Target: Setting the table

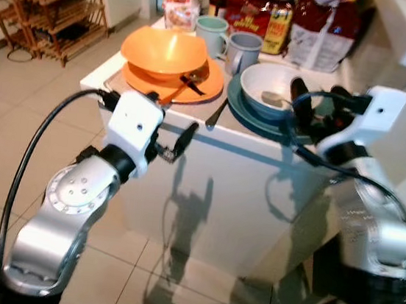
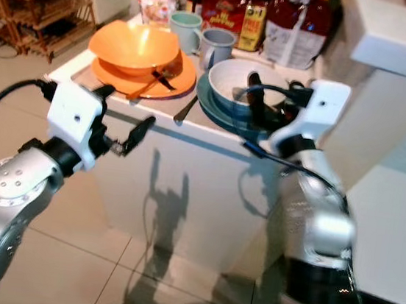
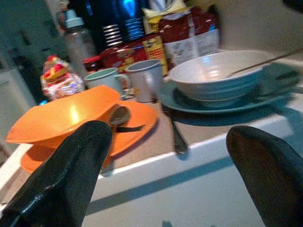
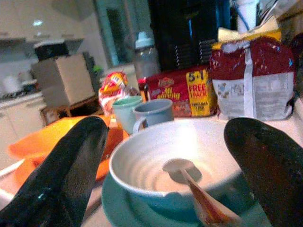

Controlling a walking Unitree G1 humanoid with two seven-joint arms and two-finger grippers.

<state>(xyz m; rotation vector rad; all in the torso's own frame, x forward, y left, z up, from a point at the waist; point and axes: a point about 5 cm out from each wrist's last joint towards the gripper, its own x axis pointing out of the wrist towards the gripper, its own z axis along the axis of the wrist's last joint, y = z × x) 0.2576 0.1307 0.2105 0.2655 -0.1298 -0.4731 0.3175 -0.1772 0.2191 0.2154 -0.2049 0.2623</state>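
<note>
Your right end effector [image 1: 309, 106] hangs wide open, empty, beside the white bowl [image 1: 270, 86]; clip its rim and it tips.

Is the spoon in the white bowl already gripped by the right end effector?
No. The right end effector is open, its fingers near the white bowl, and the spoon rests inside it untouched.

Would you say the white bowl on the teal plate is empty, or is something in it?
Not empty: the white bowl holds a spoon resting on its bottom, handle leaning over the rim; no food is visible inside.
</note>
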